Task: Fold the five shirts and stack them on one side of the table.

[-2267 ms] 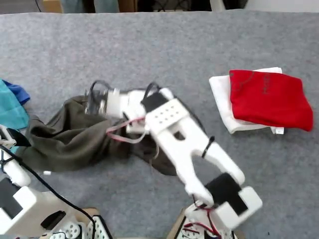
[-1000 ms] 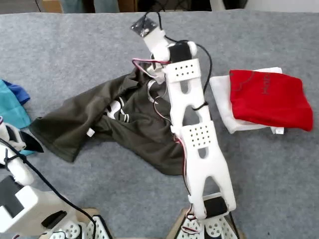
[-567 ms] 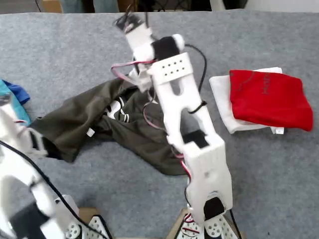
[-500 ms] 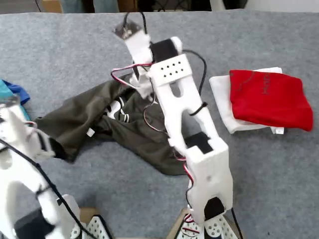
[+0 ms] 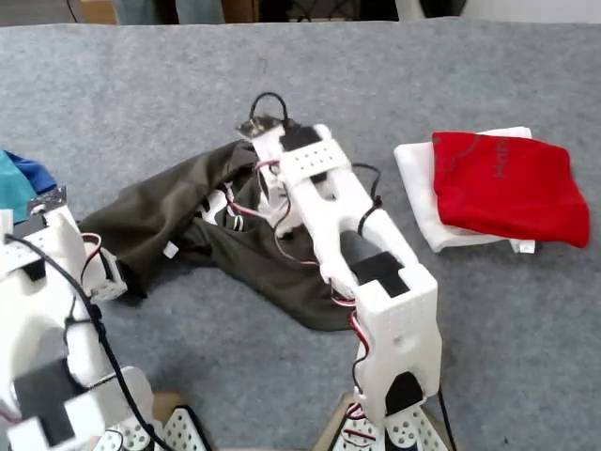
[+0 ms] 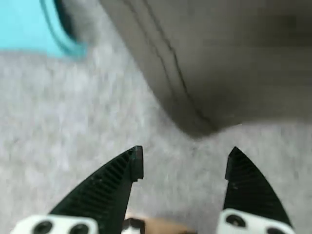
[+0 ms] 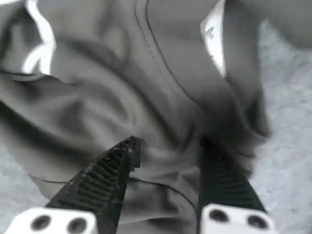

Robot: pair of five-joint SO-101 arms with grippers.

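Red shirt on white shirt: folded. Dark shirt unfolded under right tool, jaws apart; left tool, also apart, at its hem. Teal shirt pending.

A: From high up we look down over the whole table.
B: Our two wrist views face downward, close over the dark shirt all three share.

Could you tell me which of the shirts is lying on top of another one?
The red shirt: it rests folded on the white shirt, whereas the dark olive shirt lies rumpled directly on the table.
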